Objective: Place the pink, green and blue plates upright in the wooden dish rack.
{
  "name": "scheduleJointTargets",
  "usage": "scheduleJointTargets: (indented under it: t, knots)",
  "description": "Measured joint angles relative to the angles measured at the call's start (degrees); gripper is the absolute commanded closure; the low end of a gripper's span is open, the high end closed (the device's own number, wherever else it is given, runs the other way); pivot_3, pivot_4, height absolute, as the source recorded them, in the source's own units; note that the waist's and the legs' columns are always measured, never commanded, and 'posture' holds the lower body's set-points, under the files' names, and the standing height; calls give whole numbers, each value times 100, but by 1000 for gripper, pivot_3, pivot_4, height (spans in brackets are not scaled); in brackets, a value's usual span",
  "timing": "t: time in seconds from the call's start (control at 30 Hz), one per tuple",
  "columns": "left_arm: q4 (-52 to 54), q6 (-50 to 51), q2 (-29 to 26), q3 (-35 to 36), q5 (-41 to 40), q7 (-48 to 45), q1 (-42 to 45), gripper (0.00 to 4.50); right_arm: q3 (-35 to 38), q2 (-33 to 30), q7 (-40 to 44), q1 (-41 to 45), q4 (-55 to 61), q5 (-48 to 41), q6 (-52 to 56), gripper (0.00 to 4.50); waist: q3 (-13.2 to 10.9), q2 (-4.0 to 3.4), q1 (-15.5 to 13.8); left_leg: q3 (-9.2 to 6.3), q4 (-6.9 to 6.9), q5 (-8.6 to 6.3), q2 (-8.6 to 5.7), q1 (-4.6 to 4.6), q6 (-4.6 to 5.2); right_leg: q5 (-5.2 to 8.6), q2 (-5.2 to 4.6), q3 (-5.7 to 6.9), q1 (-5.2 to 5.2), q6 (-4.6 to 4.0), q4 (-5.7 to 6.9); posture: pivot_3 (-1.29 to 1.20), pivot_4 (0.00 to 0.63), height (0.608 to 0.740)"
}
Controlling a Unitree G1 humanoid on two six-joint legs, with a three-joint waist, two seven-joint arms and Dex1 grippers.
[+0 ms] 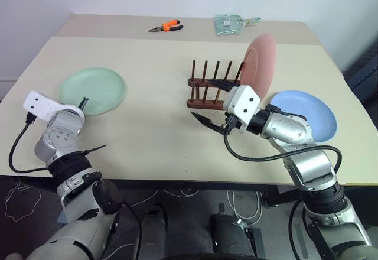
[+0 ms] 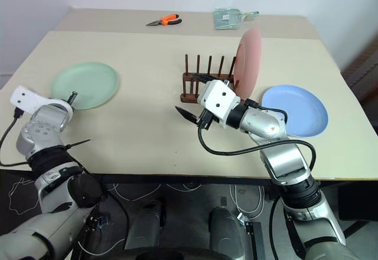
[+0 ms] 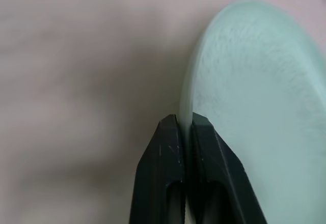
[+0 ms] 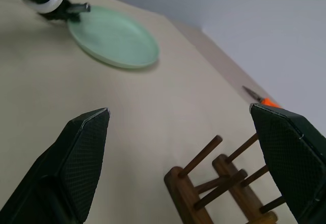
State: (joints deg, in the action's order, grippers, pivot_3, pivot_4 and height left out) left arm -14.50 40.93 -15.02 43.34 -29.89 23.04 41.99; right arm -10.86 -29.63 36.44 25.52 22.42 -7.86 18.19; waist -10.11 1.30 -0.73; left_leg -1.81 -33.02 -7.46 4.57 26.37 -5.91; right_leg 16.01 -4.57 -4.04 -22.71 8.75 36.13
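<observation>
At far left, my left gripper is pinched shut on the near rim of the green plate, it seems, which lies flat on the table. Mid-table stands the wooden dish rack, with the pink plate upright at its right end. My right gripper hovers wide open and empty beside the rack. The blue plate lies flat at right.

Matt, faintly grainy plastic on the green plate; the pink plate and blue plate beside the rack look equally dull. Dark, smooth wood for the dish rack. Beyond the rack, pliers show orange handles and grey metal tips.
</observation>
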Motion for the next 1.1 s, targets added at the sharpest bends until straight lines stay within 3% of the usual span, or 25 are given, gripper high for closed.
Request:
scheduleJointTargets:
  t: [0.17, 0.3, 0.57, 0.67, 0.9, 1.0, 1.1]
  knots:
    - [582, -116, -264, -1594, 248, -1305, 296, 4488, -429, -6, -23, 133, -19, 621, -234, 0, -5, 9, 7, 1, 2, 0, 0, 3, -2, 0, 0, 1, -4, -1, 0, 0, 150, 740]
    - [1157, -120, -373, -2517, 301, -2064, 849, 4488, -850, 278, -325, 709, -423, 1409, -706, 0, -5, 7, 61, 2, 4, 1, 1, 0, -3, -2, 0, 0, -6, -1, 1, 0, 150, 740]
    - [1756, 698, 86, -3128, 185, -2233, 1106, 4488, -1179, 360, -1068, 1683, -2009, 2927, -1725, 0, -8, 9, 134, 0, 4, 2, 1, 3, -1, -2, 0, 0, -6, 1, 1, 0, 150, 740]
    - [1969, 992, 259, -3102, 46, -2153, 1177, 4500, -1190, 396, -1208, 1823, -2382, 3194, -1869, 893, -8, 9, 139, 0, 7, 2, 1, 3, -1, -2, 0, 0, -7, 2, 2, 0, 150, 740]
    - [2188, 1359, 401, -2983, -188, -2074, 1174, 4500, -1186, 599, -1356, 1846, -2639, 3469, -2008, 4459, -9, 8, 151, 0, 6, 2, 1, 2, -1, -2, 0, -1, -7, 3, 4, 0, 150, 740]
    - [2187, 1384, 489, -2799, -292, -2052, 1156, 3465, -1187, 608, -1366, 1843, -2614, 3551, -2055, 4500, -9, 8, 144, -1, 6, 2, 0, 3, -1, -2, 0, -1, -7, 3, 3, 0, 150, 740]
    - [2189, 1154, 793, -2407, -582, -2005, 1195, 2007, -1158, 599, -1376, 1799, -2606, 3644, -2011, 4500, -11, 11, 118, -3, 4, 2, -1, 5, -1, -2, 0, 0, -4, 3, 0, 0, 150, 740]
